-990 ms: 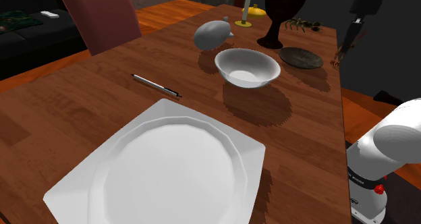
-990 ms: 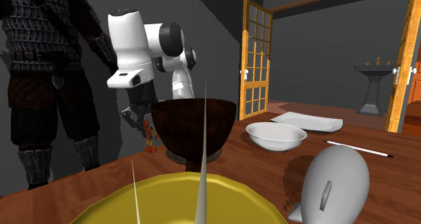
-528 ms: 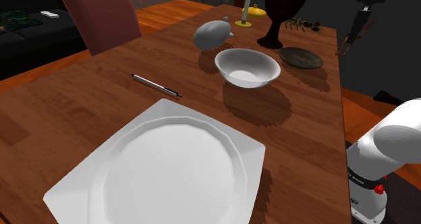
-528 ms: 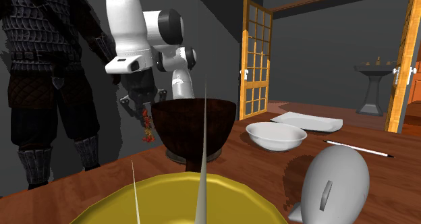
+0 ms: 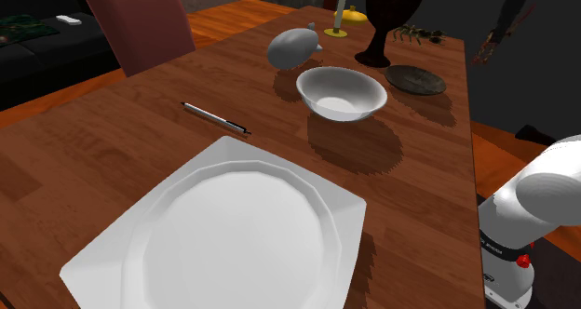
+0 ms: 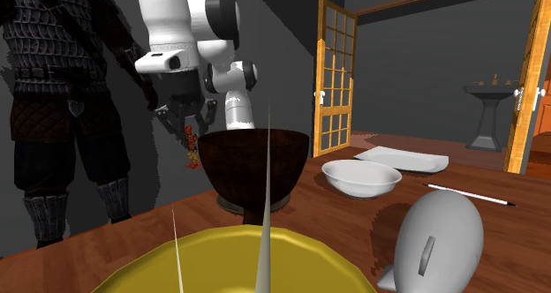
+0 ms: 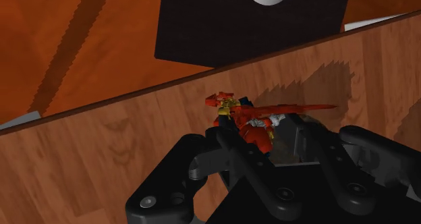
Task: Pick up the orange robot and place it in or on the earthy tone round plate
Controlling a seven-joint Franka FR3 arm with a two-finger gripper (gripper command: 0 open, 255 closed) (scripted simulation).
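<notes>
Pincer (image 7: 260, 140) clenched on orange robot (image 7: 244, 121)
I hold it in the air over the table (image 5: 112, 140); the brown round plate (image 5: 416, 79) lies on it, beside the dark goblet (image 5: 386, 23)

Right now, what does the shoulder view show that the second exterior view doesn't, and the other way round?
Shoulder view: the whole of the dull brown round plate lying beside the dark goblet, and a black sofa past the table.
Second exterior view: a suit of armour, a glazed door and a washbasin.
Both: the gripper shut on the orange robot, held in the air; the goblet, the white bowl, the pen and the square white plate.
</notes>
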